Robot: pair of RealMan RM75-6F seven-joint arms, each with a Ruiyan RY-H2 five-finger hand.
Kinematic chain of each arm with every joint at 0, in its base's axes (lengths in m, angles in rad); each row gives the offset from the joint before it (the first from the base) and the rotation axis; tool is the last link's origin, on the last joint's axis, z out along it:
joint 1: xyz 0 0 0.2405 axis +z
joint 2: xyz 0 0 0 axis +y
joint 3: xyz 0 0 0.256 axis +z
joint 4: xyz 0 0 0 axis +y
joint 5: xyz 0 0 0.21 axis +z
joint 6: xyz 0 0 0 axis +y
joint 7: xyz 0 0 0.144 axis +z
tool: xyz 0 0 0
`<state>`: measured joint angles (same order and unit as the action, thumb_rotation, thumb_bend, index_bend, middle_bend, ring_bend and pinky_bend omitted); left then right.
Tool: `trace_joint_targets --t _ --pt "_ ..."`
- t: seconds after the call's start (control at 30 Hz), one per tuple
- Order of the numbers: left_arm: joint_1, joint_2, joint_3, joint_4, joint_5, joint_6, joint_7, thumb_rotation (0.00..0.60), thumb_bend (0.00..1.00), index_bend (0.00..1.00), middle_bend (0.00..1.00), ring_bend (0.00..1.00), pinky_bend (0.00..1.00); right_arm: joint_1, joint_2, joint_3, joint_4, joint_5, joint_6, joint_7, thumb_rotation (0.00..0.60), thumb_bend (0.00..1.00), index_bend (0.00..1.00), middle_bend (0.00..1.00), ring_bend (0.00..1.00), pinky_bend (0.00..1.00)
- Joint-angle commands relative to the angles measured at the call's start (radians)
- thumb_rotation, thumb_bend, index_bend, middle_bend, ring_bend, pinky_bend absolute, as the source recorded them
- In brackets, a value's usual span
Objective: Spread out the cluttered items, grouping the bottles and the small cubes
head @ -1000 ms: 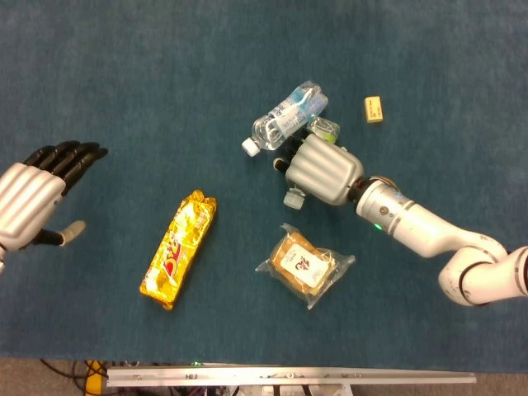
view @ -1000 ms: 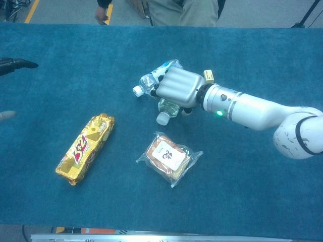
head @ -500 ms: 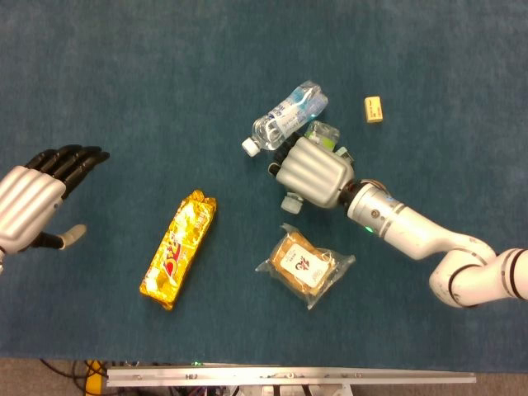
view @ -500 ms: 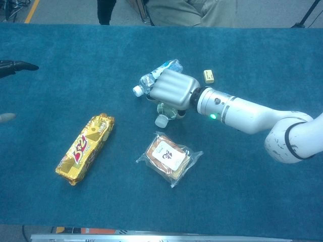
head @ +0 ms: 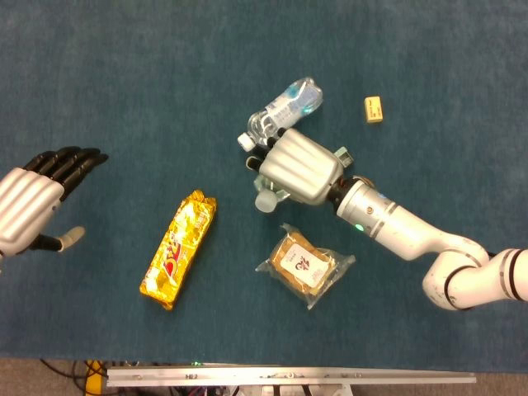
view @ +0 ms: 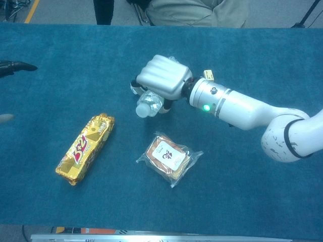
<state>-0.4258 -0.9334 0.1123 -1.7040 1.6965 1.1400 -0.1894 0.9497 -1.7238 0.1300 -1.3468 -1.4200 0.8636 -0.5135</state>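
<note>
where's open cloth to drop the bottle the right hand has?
Right hand grips a bottle. Free patches: the near right corner past the sandwich pack; the far left, beyond the left hand; the strip between that hand and the gold snack bar. Crowded: mid-table around the second bottle and small cube.

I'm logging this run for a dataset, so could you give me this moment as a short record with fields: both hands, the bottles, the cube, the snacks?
right hand: holds a small bottle, cap end sticking out toward the robot
left hand: open, holds nothing, at the left edge
water bottle: lies on the blue table, just beyond the right hand
yellow cube: alone, right of the bottles
gold snack bar: lies left of centre
wrapped bread: near the arm
</note>
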Motion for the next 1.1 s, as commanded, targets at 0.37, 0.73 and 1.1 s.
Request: trace_joint_targets --t 0.37,0.73,1.1 --pt "0.01 0.02 0.0 -0.035 0.005 0.013 0.032 0.6 0.26 0.0 0.09 0.08 0.16 0.02 -0.028 0.106 -0.046 0.134 -0.001 0.059 0.6 0.01 0.7 0.59 0.55 0.59" --pt "0.023 0.037 0.005 -0.064 0.011 0.02 0.063 0.6 0.26 0.0 0.09 0.08 0.16 0.057 -0.068 0.151 -0.054 0.23 -0.004 0.037 0.6 0.01 0.7 0.59 0.53 0.59" --pt "0.026 0.037 0.002 -0.069 0.012 0.017 0.072 0.6 0.26 0.0 0.09 0.08 0.16 0.083 -0.07 0.123 -0.051 0.3 -0.036 -0.031 0.6 0.01 0.52 0.46 0.41 0.52"
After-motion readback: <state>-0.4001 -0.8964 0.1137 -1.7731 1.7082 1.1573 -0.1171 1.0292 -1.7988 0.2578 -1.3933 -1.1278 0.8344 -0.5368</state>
